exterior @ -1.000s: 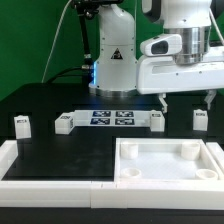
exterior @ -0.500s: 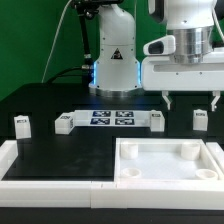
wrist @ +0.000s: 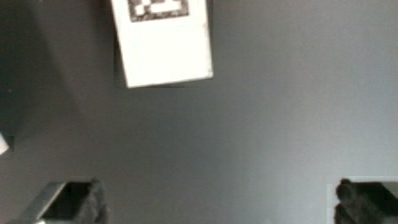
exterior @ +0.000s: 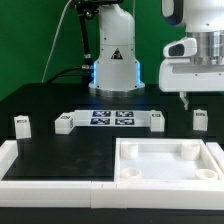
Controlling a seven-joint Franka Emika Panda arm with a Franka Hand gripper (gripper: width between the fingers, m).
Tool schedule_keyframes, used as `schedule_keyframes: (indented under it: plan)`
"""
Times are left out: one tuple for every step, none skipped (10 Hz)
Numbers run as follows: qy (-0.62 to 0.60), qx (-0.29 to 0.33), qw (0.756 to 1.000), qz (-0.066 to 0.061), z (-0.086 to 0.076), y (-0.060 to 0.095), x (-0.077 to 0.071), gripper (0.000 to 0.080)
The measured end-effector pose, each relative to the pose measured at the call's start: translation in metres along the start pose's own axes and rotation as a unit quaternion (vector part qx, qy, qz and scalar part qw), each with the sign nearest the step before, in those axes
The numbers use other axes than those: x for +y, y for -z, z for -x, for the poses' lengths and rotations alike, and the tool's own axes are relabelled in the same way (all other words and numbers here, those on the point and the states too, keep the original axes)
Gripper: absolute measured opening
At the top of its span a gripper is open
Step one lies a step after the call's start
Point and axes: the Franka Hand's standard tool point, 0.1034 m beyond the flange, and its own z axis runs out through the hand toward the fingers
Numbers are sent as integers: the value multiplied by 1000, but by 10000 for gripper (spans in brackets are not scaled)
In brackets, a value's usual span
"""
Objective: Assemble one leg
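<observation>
At the exterior view's right end of the bench (exterior: pixel 60 150), the leg (exterior: pixel 200 119) lies flat on its side, near the white tray (exterior: pixel 170 160) and well apart from the marker board (exterior: pixel 110 119). Above it hangs the pincer (wrist: pixel 217 203), jaws spread wide and empty. Since the wrist view shows the leg off the line between the fingers (wrist: pixel 71 200), a straight descent would probably close on air.

Four small white legs (exterior: pixel 20 124) lie on the one black desk (exterior: pixel 60 150). There is one large white tray (exterior: pixel 165 163), which shows four round corner sockets (exterior: pixel 133 150). One marker board (exterior: pixel 110 119) and one low white border frame (exterior: pixel 50 186) are also there.
</observation>
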Motion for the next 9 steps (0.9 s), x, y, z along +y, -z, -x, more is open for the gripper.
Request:
schedule_keyframes:
  plan:
    - [5,6,1000,-3,1,-3,1,649]
    - [11,-8,1000,4,0,-3,4,649]
    - [14,-9,1000,4,-1,-3,4,649]
    - [22,-26,999,11,-1,-4,8,649]
    - [30,-61,997,20,-2,-3,13,649]
    - [33,-110,993,28,-3,-2,18,649]
    - [28,-139,989,31,-6,-4,19,649]
    - [24,-155,987,35,-2,-10,24,649]
    - [26,-211,976,50,11,-9,28,649]
